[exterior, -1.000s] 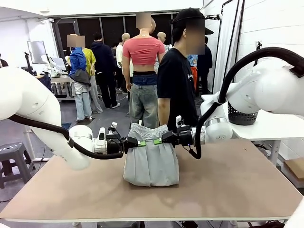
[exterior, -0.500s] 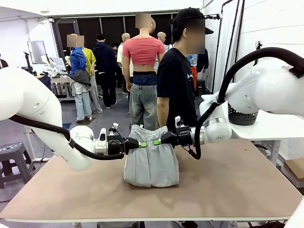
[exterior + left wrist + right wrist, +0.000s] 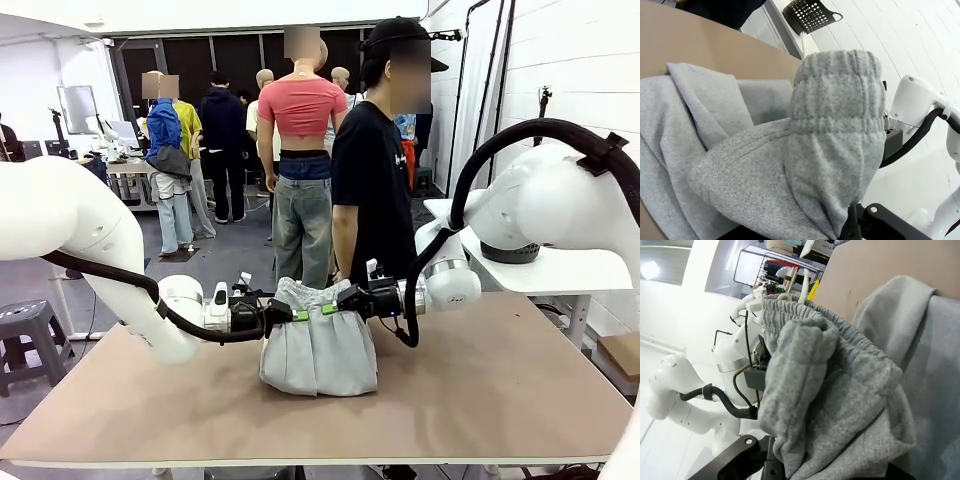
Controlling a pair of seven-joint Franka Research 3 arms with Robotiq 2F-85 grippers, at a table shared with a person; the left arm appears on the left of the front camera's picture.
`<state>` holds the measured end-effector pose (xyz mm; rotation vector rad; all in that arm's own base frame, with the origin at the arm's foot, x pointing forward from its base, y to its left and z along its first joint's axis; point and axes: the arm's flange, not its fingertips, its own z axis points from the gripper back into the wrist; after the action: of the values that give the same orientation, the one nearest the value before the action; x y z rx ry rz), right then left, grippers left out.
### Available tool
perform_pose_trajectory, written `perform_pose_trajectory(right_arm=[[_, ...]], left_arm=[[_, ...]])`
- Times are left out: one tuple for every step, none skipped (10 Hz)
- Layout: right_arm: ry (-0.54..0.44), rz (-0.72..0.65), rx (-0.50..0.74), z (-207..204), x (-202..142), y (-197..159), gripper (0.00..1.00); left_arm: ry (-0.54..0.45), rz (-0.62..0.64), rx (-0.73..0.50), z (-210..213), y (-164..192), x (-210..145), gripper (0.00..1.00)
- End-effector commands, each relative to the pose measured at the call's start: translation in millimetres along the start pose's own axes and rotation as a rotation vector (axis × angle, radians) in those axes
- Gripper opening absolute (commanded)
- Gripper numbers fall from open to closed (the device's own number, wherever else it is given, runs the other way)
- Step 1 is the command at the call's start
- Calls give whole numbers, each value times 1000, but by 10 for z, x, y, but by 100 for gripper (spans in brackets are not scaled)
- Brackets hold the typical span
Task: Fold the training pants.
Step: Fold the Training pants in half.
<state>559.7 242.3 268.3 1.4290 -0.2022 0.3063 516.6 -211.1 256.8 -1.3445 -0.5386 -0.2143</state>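
The light grey training pants [image 3: 317, 345] hang by their gathered waistband over the middle of the table, their lower part bunched on the brown top. My left gripper [image 3: 296, 315] is shut on the waistband's left end and my right gripper [image 3: 332, 309] is shut on its right end, the two close together. In the left wrist view the ribbed waistband [image 3: 837, 115] drapes over my fingers and hides them. The right wrist view has the waistband [image 3: 825, 385] bunched over its own fingers in the same way.
A person in a black shirt [image 3: 372, 180] stands at the table's far edge just behind the pants. A black mesh basket [image 3: 505, 250] sits on a white side table at the right. The brown table top [image 3: 480, 390] lies bare to either side of the pants.
Both grippers have sunk a little, lowering the waistband so more cloth rests on the table.
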Motion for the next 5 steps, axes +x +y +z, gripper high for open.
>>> perform_pose_trajectory(right_arm=[[-35,-45,-26,73,187,-49,0],[-40,-58,-35,74,234,-117,0],[-49,-69,-41,86,246,-152,0],[-55,-70,-49,99,266,-170,0],[-64,-46,-50,121,305,-162,0]], left_arm=[[6,39,55,29,101,154,0],[21,47,69,14,128,170,0],[24,52,69,5,139,165,0],[18,50,67,0,145,168,0],[9,21,55,-4,147,196,0]])
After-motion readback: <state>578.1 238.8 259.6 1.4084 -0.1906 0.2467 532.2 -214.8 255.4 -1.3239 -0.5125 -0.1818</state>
